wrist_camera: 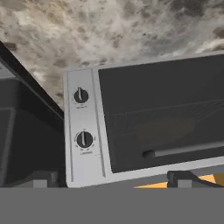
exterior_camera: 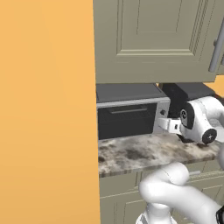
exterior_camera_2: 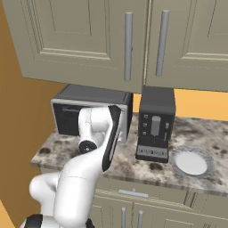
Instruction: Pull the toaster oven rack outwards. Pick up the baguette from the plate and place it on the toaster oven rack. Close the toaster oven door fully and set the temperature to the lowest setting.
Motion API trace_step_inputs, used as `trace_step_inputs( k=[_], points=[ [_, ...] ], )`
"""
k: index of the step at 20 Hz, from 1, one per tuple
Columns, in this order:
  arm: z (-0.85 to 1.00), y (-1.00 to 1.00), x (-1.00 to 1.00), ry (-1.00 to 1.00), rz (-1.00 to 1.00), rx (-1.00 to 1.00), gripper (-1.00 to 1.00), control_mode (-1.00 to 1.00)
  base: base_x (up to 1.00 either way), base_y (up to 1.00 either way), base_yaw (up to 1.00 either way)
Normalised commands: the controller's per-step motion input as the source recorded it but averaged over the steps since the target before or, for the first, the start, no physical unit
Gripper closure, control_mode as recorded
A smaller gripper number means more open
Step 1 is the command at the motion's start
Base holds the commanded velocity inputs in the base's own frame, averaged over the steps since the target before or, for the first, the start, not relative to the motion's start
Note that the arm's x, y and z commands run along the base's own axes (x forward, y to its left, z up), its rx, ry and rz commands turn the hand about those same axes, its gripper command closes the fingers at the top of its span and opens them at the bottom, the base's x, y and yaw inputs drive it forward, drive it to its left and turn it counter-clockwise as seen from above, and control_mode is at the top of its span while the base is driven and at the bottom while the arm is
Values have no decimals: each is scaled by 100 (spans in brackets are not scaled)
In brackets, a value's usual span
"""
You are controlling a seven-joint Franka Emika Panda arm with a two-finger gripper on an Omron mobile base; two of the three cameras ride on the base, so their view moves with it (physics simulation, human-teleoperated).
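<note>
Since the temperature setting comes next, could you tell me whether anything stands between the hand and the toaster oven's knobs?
Nothing visible does. The open hand faces the toaster oven with its door shut, and both knobs on the silver panel are unobstructed.

We see toaster oven [exterior_camera_2: 71, 100] at left w/ door shut, arm [exterior_camera_2: 95, 133] in front; black appliance [exterior_camera_2: 155, 129] beside it; plate [exterior_camera_2: 191, 162] bare on surface [exterior_camera_2: 209, 138].

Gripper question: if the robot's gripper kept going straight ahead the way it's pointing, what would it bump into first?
Probably the toaster oven. The open gripper faces its front, near where the silver knob panel meets the closed toaster oven door; depth is unclear.
</note>
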Motion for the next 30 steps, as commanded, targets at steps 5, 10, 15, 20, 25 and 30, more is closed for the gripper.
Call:
trace_step_inputs(
  k=[5,10,15,20,25,30],
  points=[
    [-16,3,0,-33,0,0,-100,-100,0,0,0],
    [-16,6,2,-35,-4,0,-100,-100,0,0,0],
    [-13,0,20,-14,-3,3,-100,-100,0,0,0],
    [-8,-2,24,-10,-3,6,-100,-100,0,0,0],
    [0,-5,24,-10,0,6,-100,-100,0,0,0],
    [-6,0,5,-9,0,4,-100,-100,0,0,0]
  ],
)
